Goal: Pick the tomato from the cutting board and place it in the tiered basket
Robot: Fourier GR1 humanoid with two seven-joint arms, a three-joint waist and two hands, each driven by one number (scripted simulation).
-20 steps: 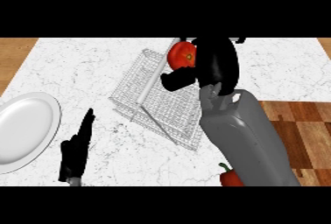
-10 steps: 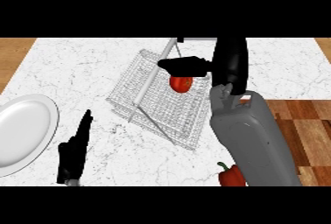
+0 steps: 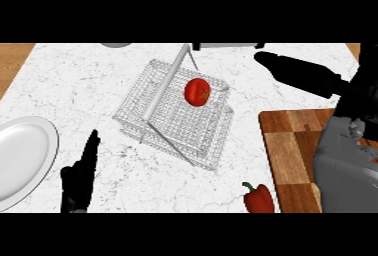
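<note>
Tomato (image 3: 197, 92) sits in the tiered basket (image 3: 177, 117), upper tier. Right hand (image 3: 310, 77) at 2 o'clock, fingers straight, released, apart from it. Best retreat up and clear of basket handle. Left hand (image 3: 80, 177) resting open at 8 o'clock.

The red tomato (image 3: 197, 92) lies in the wire tiered basket (image 3: 177, 116), beside the wooden cutting board (image 3: 289, 150).

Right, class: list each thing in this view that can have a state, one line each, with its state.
tomato: in the tiered basket, released
tiered basket: on the counter, holding the tomato
right hand: open, beside the basket
left hand: open, resting
plate: bare
red pepper: lying beside the cutting board
</note>
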